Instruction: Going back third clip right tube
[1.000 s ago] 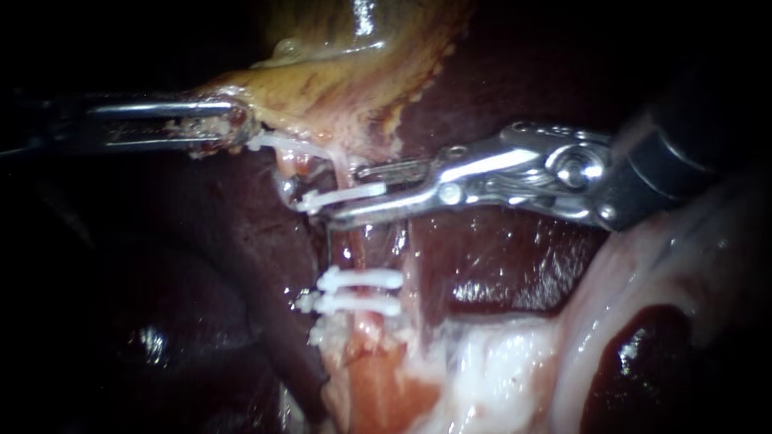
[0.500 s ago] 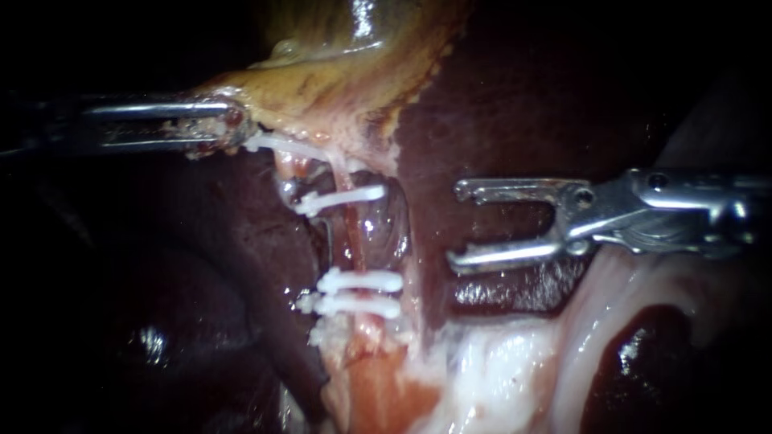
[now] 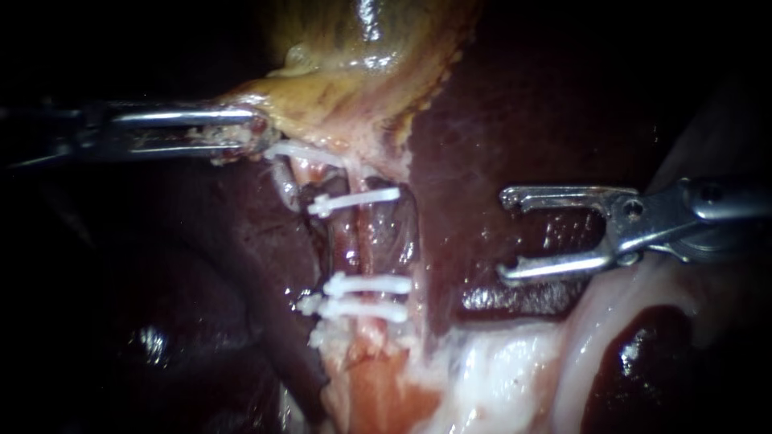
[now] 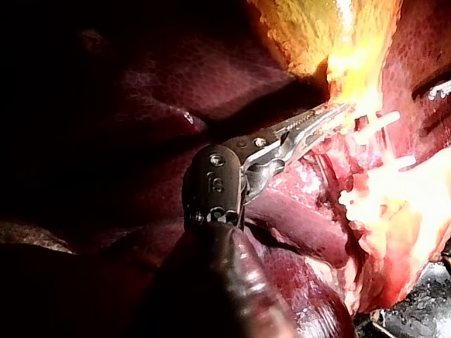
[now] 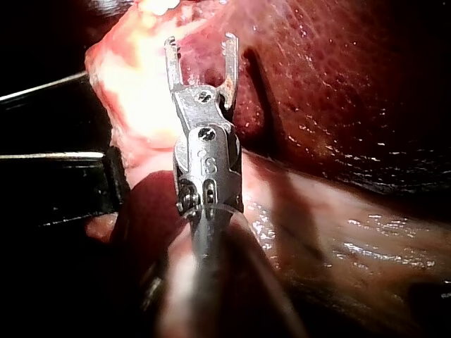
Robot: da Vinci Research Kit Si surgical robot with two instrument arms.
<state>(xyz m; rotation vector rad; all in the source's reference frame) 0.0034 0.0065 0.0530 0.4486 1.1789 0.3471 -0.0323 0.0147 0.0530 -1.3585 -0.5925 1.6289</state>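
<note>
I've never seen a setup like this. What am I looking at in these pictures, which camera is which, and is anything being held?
This is a surgical robot working at a bench on a pig's liver and its yellowish gallbladder. The wide picture comes from the endoscope, close to the tissue. The other two come from cameras on each instrument's arm, looking along its shaft. The left instrument has its jaws shut on the gallbladder's lower edge. The right instrument has open, empty jaws over the liver, apart from the tube. That tube carries three white clips: an upper clip and two lower clips close together.
</note>
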